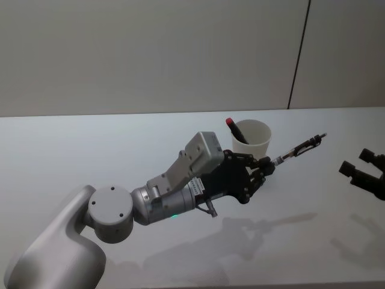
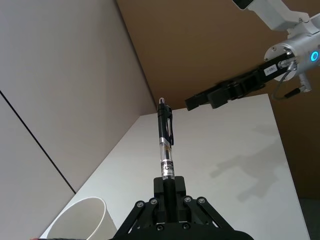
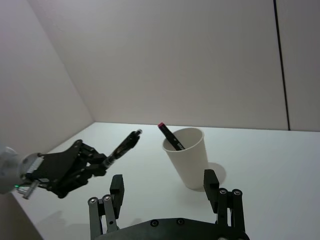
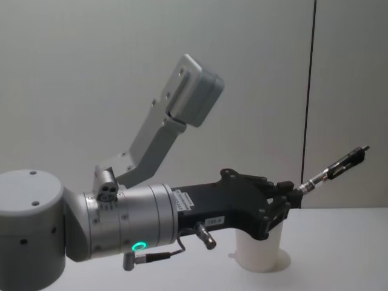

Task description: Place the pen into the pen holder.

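Gripping pen [image 1: 299, 149] above white table [image 1: 90, 150], grey wall [image 1: 150, 54]

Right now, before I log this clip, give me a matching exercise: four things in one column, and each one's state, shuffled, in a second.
Things:
1. left claw
2. right claw
3. pen holder
4. black pen

States:
A. upright, with a red-topped pen leaning inside
B. open, holding nothing
C. clamped at one end, sticking out in the air, outside the pen holder
D. shut on the black pen

Pairs: 1-D, 2-B, 3-A, 4-C.
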Action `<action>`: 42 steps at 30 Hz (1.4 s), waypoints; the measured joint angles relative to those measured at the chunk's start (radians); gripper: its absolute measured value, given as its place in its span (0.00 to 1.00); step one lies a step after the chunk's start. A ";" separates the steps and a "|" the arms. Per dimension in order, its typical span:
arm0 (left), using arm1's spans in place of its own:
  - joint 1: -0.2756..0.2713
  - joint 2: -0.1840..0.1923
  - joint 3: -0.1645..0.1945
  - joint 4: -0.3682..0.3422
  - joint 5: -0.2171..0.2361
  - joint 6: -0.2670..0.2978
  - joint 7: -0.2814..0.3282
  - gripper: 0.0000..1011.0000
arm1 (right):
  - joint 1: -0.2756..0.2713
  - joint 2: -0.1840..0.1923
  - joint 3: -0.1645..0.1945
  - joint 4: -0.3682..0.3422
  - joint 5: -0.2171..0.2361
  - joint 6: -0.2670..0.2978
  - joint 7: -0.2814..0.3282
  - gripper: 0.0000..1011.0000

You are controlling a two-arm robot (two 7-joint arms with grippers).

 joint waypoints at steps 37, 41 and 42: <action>0.000 0.000 0.000 0.000 0.000 0.000 0.000 0.13 | -0.043 -0.071 -0.075 0.009 0.256 0.018 -0.034 0.99; 0.000 0.000 0.000 0.000 0.000 0.000 0.000 0.13 | -0.034 -0.082 -0.089 0.034 0.281 0.008 -0.036 0.99; 0.000 0.000 0.000 0.000 0.000 0.000 0.000 0.13 | -0.034 -0.082 -0.089 0.034 0.281 0.008 -0.036 0.99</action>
